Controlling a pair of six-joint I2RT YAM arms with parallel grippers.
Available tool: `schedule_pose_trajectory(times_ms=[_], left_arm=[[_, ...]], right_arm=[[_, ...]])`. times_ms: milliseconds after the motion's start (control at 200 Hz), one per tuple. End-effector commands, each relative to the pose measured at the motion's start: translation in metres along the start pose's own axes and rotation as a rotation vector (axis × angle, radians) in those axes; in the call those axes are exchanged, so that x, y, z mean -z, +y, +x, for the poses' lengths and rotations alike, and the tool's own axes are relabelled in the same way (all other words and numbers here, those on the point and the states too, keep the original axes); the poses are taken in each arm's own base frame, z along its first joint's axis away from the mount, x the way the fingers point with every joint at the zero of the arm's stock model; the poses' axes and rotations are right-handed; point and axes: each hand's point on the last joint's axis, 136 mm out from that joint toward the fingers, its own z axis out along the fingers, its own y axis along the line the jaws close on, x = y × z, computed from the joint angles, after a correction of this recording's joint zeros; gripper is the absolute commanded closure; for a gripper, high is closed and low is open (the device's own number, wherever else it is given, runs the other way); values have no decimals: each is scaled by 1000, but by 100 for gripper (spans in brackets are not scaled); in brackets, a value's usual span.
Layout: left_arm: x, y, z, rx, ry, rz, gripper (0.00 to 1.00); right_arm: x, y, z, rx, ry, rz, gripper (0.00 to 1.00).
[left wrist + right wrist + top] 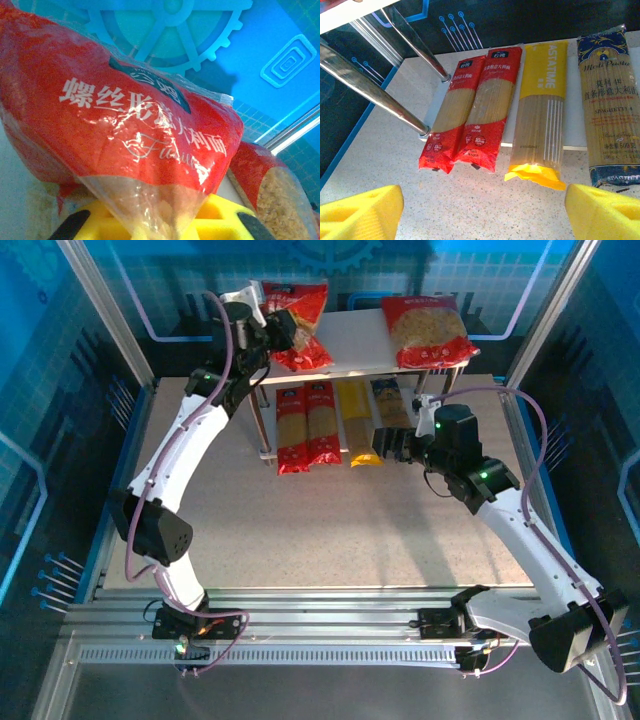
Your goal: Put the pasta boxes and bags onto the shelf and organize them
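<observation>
Shelf [350, 340] top board, left end: left gripper [283, 328] apparently clamped on left bag [308, 302], contact partly hidden. Right bag [428, 328] flat alongside. Lower board: two red packs [291, 430], yellow pack [357, 420], blue pack [390, 403] side by side. Right gripper [484, 202] just before them, fingers wide apart.

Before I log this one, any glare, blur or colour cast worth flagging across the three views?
Left wrist: white glare streaks across the red bag, print soft at close range. Right wrist: sharp, labels on the yellow pack legible; pincer fingers blurred. Top external: strong blue cast, shelf top bright.
</observation>
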Motion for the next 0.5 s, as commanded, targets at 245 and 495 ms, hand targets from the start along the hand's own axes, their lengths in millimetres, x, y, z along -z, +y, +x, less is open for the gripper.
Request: schedule_pose_trajectory(times_ms=[245,495], left_arm=[[21,-13,0,-37,-36,15,49],[64,-28,-28,-110,-129,28,65]], right_arm=[[5,6,-1,12,-22,-18,15],[7,6,-2,6,-24,-17,15]])
